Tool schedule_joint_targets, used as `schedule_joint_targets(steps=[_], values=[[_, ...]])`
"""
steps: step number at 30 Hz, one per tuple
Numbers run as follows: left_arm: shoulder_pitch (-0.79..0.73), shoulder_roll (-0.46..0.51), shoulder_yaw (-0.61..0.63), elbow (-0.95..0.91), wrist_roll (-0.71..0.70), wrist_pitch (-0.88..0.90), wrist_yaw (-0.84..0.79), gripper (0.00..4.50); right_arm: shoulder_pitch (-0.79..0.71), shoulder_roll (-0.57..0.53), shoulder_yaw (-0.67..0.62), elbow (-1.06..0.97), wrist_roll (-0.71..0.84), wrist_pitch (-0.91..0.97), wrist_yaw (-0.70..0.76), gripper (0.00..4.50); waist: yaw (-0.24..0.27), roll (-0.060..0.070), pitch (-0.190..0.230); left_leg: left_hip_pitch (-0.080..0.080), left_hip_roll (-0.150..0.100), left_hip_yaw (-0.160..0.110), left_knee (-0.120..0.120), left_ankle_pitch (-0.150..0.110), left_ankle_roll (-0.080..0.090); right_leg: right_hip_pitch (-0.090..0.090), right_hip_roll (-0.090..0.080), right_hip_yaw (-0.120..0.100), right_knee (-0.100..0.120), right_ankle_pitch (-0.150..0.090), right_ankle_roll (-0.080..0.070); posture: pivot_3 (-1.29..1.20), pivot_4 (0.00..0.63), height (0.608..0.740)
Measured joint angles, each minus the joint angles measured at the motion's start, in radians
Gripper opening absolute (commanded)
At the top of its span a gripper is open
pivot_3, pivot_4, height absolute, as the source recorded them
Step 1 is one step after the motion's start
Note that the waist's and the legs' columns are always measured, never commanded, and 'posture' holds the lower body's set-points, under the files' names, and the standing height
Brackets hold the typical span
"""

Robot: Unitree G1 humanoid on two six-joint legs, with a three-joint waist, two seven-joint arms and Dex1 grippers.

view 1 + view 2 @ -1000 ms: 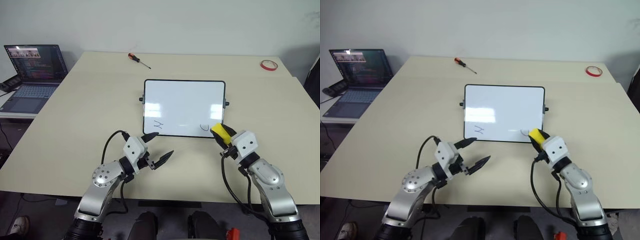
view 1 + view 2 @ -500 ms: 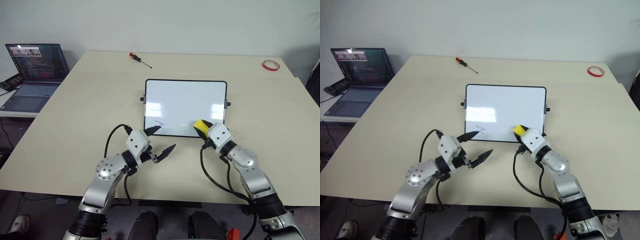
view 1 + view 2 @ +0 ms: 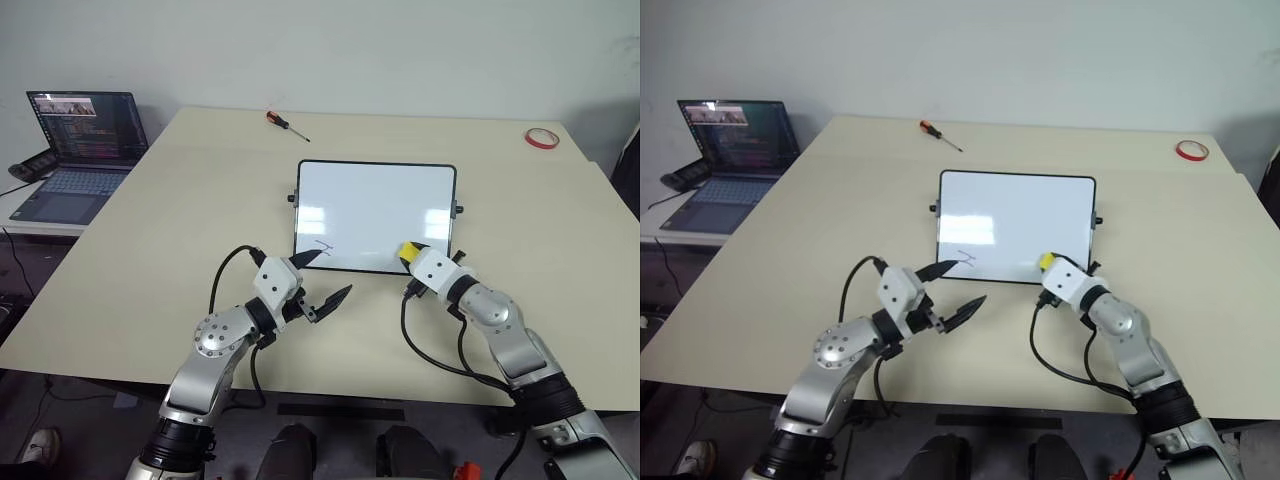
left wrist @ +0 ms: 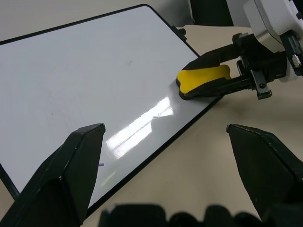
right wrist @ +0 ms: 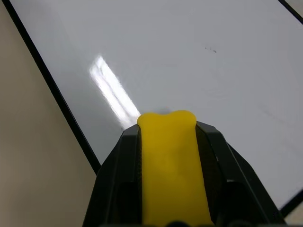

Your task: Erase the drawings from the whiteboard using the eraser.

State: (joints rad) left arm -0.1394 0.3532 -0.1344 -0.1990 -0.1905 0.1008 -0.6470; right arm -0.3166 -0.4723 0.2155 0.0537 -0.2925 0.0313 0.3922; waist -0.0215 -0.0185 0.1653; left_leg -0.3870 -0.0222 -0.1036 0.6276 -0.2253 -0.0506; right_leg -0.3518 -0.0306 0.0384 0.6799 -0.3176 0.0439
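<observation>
Beige and matte, the wide rectangular bench point(image 3: 150, 250) fills the middle of the head views, set against a plain pale wall. Nearest the camera, at lower centre-left, the left gripper point(image 3: 318, 278) hangs just above the bench with its two black fingers point(image 3: 331, 300) spread apart and holding nothing; the upper fingertip reaches over the near left corner of the board. At lower centre-right the right gripper point(image 3: 408, 257) has its fingers clenched on the small bright yellow rectangular eraser point(image 3: 410, 250), which is at the near right part of the board, its front end over the white surface just inside the black frame, as the left wrist view also shows point(image 4: 203, 78). Just beyond lies the glossy white rectangular whiteboard point(image 3: 375, 205) with a thin black frame and small black side knobs, flat at the centre of the frame. One thin dark pen scribble point(image 3: 323, 246) remains of the drawings, near the board's lower left, right beside the left fingertip. Farther off, a red-handled screwdriver point(image 3: 287, 125) lies at upper centre-left, a red tape ring point(image 3: 540, 137) at upper right, and an open dark laptop point(image 3: 75, 150) sits on a side surface at the upper left.
</observation>
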Motion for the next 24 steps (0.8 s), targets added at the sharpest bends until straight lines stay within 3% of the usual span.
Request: schedule_joint_targets(steps=[12,18,24], values=[[0.001,-0.007,-0.014,-0.001,0.001,-0.002,0.005,4.5,0.073,-0.175,-0.01,-0.048,0.001,-0.008,0.079,1.25,-0.001,-0.001,0.0,0.0,0.0,0.001,0.0,0.0,0.0,0.0,0.0,0.0,0.0,0.0,0.0,0.0,0.15,0.74],[0.003,-0.018,-0.014,-0.001,0.001,-0.004,0.008,4.5,0.072,-0.169,-0.026,-0.055,0.022,-0.007,0.088,1.25,0.0,-0.001,0.0,0.0,0.0,0.001,0.0,0.0,0.0,0.0,-0.001,0.0,-0.001,0.0,0.0,0.0,0.15,0.74],[0.011,-0.024,-0.016,-0.001,0.001,-0.005,0.003,4.5,0.07,-0.08,-0.076,-0.054,0.085,-0.004,0.064,1.25,-0.008,-0.002,0.003,-0.001,0.0,0.002,-0.002,0.0,0.0,-0.002,0.0,0.001,-0.001,0.0,0.0,0.0,0.15,0.74]])
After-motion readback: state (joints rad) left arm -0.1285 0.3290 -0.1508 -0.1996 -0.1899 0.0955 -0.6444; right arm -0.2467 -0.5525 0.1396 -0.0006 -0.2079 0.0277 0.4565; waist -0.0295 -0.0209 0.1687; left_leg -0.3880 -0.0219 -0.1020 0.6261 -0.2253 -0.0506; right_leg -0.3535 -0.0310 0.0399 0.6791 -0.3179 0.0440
